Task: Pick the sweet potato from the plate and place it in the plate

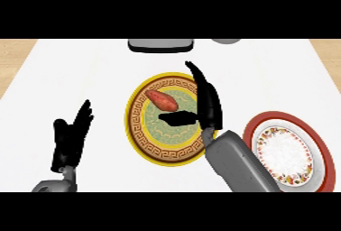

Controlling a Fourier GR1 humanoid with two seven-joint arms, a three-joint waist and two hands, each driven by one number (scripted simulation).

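Sweet potato (162,100) lies on the yellow plate (135,131), long axis slanting upper-left to lower-right, just left of the right hand (212,112). That hand is nearer, fingers straight, thumb spread, apparently not touching. Left hand (72,135) rests open. Red plate (265,135) waits on the right.

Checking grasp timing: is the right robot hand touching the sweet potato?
Apart. Head view shows bare yellow plate between the right robot hand and the sweet potato.
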